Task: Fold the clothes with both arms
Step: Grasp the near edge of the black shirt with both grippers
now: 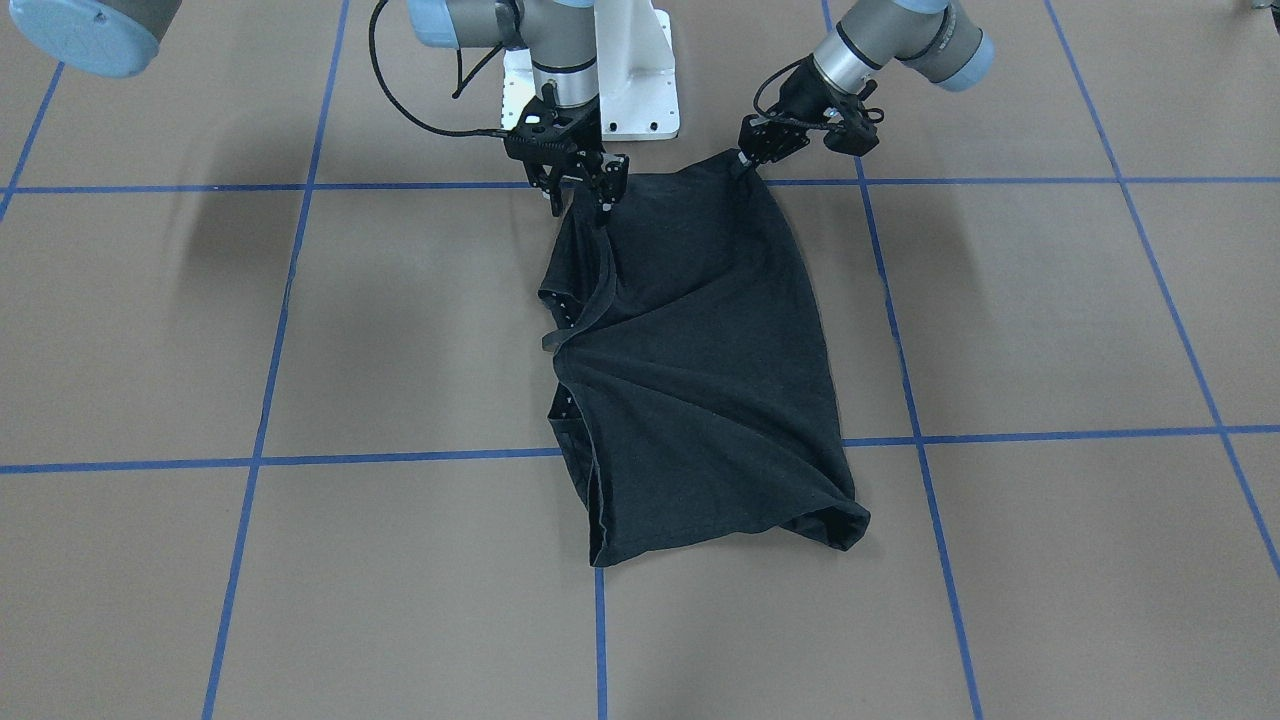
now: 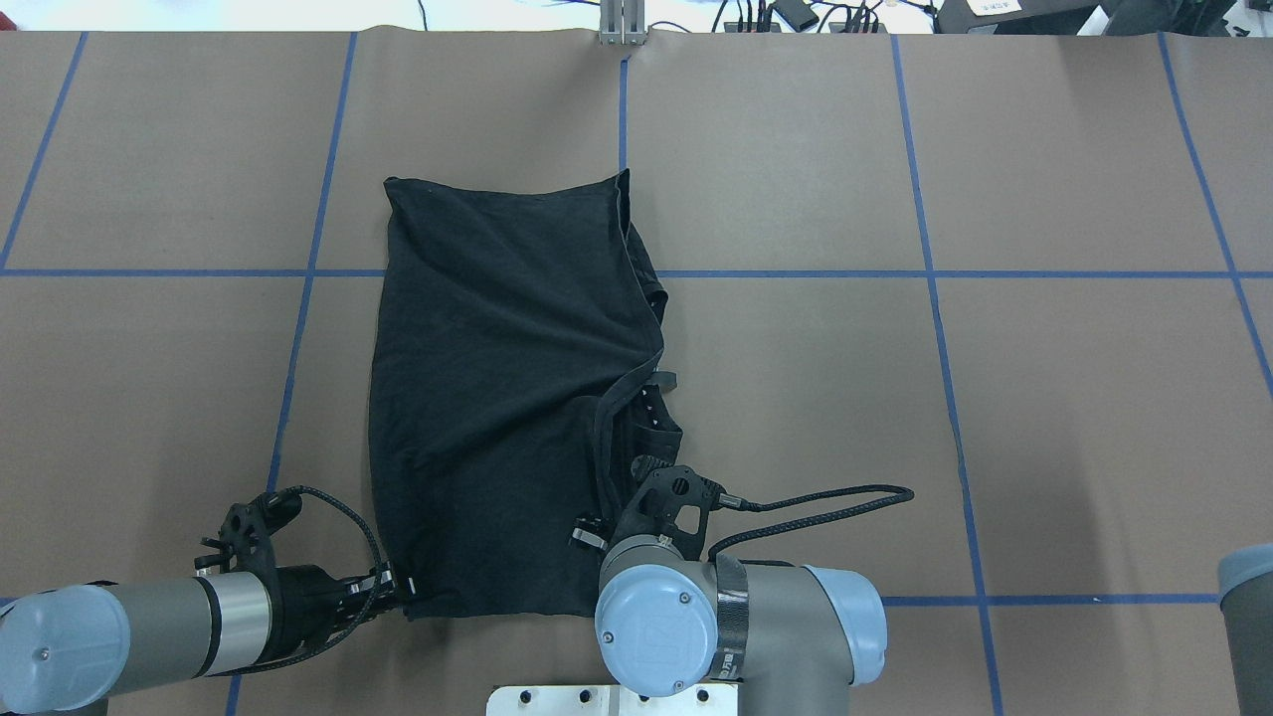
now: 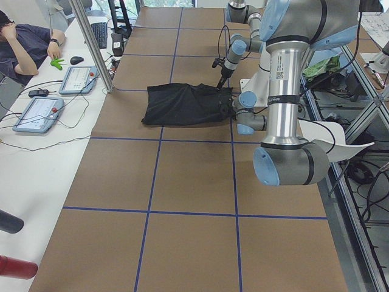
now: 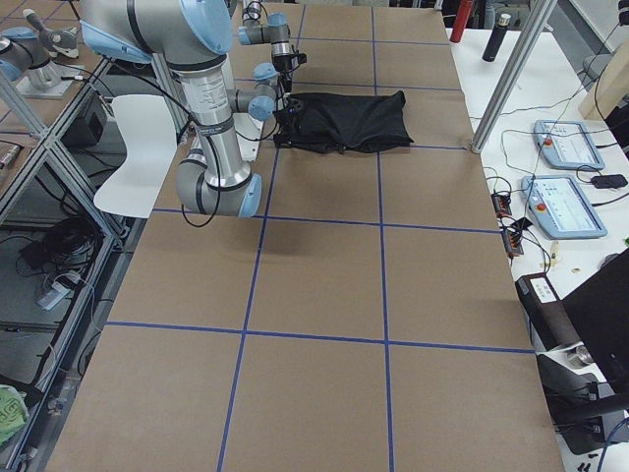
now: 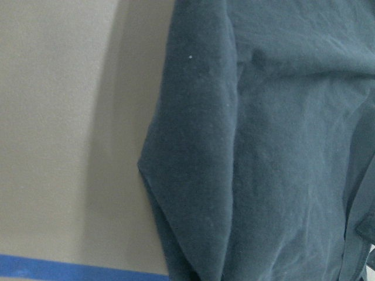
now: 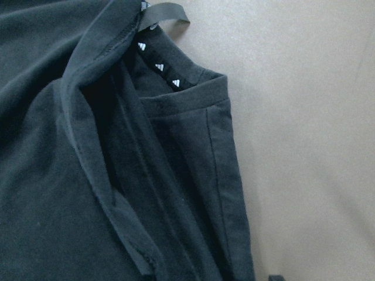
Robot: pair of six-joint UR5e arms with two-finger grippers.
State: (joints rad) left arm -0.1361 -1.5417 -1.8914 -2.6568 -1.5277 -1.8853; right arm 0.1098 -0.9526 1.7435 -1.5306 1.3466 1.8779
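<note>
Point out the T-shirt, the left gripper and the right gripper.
T-shirt (image 2: 497,398): overhead view, middle of the black cloth.
left gripper (image 1: 745,160): front-facing view, fingertips at the T-shirt's corner.
right gripper (image 1: 580,203): front-facing view, midway between its fingertips, at the T-shirt's edge.

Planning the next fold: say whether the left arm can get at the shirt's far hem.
Probably yes. Only shirt and bare table lie between the left gripper and the far hem. It seems shut on the near corner, though, and would have to let go first.
</note>
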